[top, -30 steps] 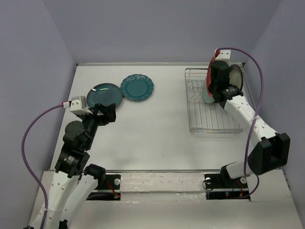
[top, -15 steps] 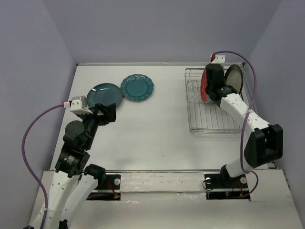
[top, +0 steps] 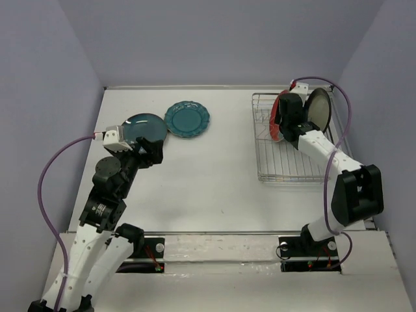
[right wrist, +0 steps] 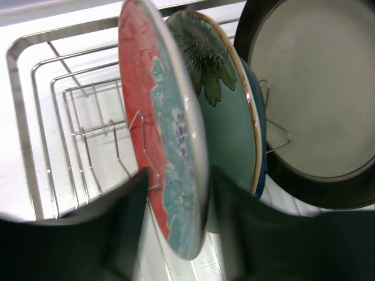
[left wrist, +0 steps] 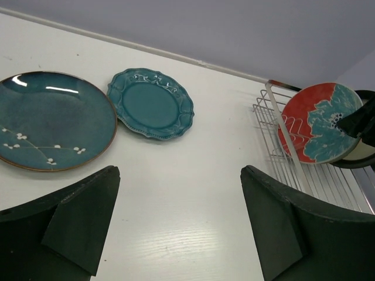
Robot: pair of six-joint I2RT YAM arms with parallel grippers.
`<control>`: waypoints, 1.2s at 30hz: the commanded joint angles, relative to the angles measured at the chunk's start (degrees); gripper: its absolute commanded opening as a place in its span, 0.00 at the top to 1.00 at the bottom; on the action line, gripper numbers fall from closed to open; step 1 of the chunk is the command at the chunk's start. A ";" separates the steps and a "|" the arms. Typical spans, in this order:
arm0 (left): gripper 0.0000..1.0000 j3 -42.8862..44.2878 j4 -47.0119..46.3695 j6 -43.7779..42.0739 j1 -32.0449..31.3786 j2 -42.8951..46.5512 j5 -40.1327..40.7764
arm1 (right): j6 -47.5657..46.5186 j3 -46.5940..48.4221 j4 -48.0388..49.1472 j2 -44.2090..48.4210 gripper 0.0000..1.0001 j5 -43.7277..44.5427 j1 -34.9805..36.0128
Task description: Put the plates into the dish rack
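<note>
We are releasing the red plate on its edge in the dish rack at two o'clock on the table with our right pincer. Our left pincer is spread wide, near the dark teal plate and the wavy teal plate at eleven o'clock.

Bright, even light from above falls on my worktop; shadows are faint. Glare streaks the dark teal plate. The fingers of my right tool are dark, blurred shapes.
</note>
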State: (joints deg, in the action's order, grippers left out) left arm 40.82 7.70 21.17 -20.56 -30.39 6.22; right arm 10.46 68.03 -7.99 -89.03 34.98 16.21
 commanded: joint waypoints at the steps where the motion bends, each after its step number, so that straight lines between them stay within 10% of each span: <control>1: 0.05 -0.65 -3.13 1.16 0.43 -1.42 -0.68 | 5.27 -1.41 2.02 5.44 0.35 -2.11 0.40; 9: 0.05 -0.92 -1.82 6.16 5.61 -9.68 -2.35 | 11.16 -6.14 -0.18 17.22 0.15 -11.85 1.45; 36: 0.13 -14.10 -31.78 43.34 25.47 -41.84 3.01 | 10.37 -21.45 6.14 35.15 0.15 -25.31 4.36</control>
State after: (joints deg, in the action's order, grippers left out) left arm 24.18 -15.77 60.73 3.99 -66.11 7.75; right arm 21.21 47.16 -5.56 -55.27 11.92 20.34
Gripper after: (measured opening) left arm 0.875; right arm 0.851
